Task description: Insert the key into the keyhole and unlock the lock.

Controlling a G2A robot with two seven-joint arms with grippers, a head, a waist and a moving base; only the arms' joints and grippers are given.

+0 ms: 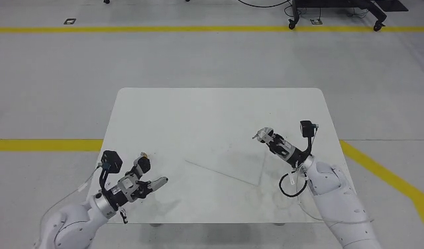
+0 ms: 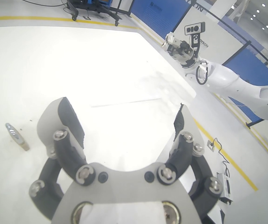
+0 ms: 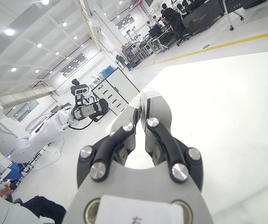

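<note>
A small metal object (image 2: 16, 136), silver with a brass-coloured end, lies flat on the white table (image 1: 218, 116); it looks like the lock. My left gripper (image 1: 151, 172) (image 2: 122, 115) hovers just beside it near the table's front left corner, open, with nothing between its fingers. My right gripper (image 1: 260, 136) (image 3: 141, 103) is raised over the right side of the table and is shut. It also shows far off in the left wrist view (image 2: 167, 43), where a small dark tip pokes out past the fingertips; this seems to be the key.
A thin straight line (image 1: 222, 173) crosses the tabletop between the two arms. Yellow floor tape (image 1: 199, 29) runs behind the table, and a wheeled black stand (image 1: 338, 4) is at the far right.
</note>
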